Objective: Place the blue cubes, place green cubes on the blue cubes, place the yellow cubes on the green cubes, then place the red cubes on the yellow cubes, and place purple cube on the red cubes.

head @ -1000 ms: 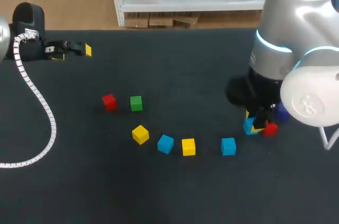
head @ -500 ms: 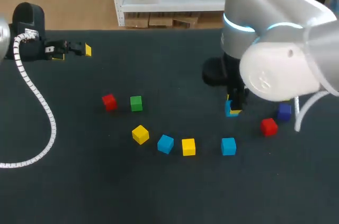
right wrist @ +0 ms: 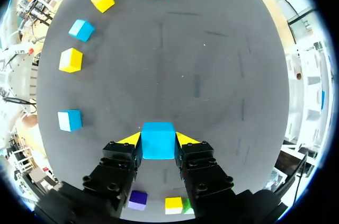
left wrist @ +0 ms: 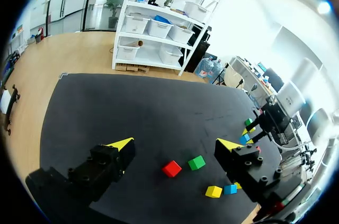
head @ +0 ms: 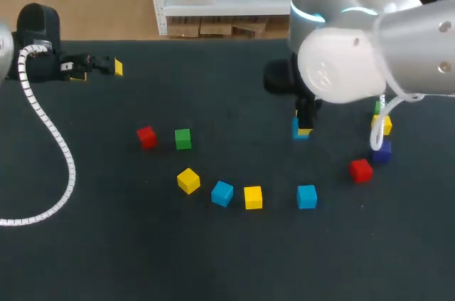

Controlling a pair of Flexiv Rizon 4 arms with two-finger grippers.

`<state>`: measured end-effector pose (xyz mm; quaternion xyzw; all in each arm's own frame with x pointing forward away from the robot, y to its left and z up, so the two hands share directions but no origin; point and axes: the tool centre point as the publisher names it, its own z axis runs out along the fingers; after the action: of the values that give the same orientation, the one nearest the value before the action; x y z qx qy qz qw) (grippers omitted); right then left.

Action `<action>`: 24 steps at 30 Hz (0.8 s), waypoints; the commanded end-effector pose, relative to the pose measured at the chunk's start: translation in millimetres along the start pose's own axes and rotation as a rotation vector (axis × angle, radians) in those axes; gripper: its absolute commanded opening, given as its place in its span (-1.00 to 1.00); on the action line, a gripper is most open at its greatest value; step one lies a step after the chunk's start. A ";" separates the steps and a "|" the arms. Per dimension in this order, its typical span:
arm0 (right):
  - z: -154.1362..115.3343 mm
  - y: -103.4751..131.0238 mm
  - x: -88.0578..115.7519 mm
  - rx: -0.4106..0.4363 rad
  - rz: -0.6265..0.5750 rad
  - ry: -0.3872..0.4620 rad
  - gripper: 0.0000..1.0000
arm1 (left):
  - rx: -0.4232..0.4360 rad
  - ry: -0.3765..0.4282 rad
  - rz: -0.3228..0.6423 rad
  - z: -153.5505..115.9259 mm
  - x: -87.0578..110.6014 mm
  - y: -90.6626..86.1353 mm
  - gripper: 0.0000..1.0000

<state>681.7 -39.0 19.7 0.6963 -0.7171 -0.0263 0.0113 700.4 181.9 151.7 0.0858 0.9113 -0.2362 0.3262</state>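
Note:
My right gripper (head: 303, 129) is shut on a blue cube (right wrist: 158, 140), both yellow tips pressed to its sides, right of the table's middle. On the table lie a red cube (head: 146, 136), a green cube (head: 183, 139), a yellow cube (head: 188, 181), a blue cube (head: 222, 193), a second yellow cube (head: 253, 197) and another blue cube (head: 306, 196). At the right, partly behind my right arm, are a red cube (head: 360, 170), a purple cube (head: 382, 151), a yellow cube (head: 382, 124) and a green cube (head: 379, 107). My left gripper (head: 99, 66) is open and empty at the far left back.
A white ribbed cable (head: 50, 134) runs from my left arm across the left of the table. My right arm's large body (head: 355, 52) overhangs the back right. Bare black tabletop (head: 234, 94) lies between the held cube and the red and green pair.
My right arm has carried the blue cube left and toward the back, away from the right-hand group, uncovering the red, purple, yellow and green cubes there. The left arm has not moved.

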 end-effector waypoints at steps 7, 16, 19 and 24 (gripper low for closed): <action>12.1 -10.2 -2.5 -0.029 0.027 -0.009 -1.00 | 0.011 -0.006 0.002 -0.1 1.2 2.4 1.00; 20.9 -16.6 -4.4 -0.032 0.038 -0.019 -1.00 | 0.011 -0.006 0.002 -0.1 1.2 2.4 1.00; 22.3 -18.2 -4.5 -0.035 0.045 -0.022 -1.00 | 0.011 -0.006 0.002 -0.1 1.2 2.4 1.00; 23.6 -19.4 -4.1 -0.030 0.055 -0.024 -0.79 | 0.011 -0.006 0.002 -0.1 1.2 2.4 1.00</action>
<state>700.1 -34.7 -4.0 0.6759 -0.7355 -0.0448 0.0143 700.4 181.9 151.7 0.0857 0.9113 -0.2362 0.3262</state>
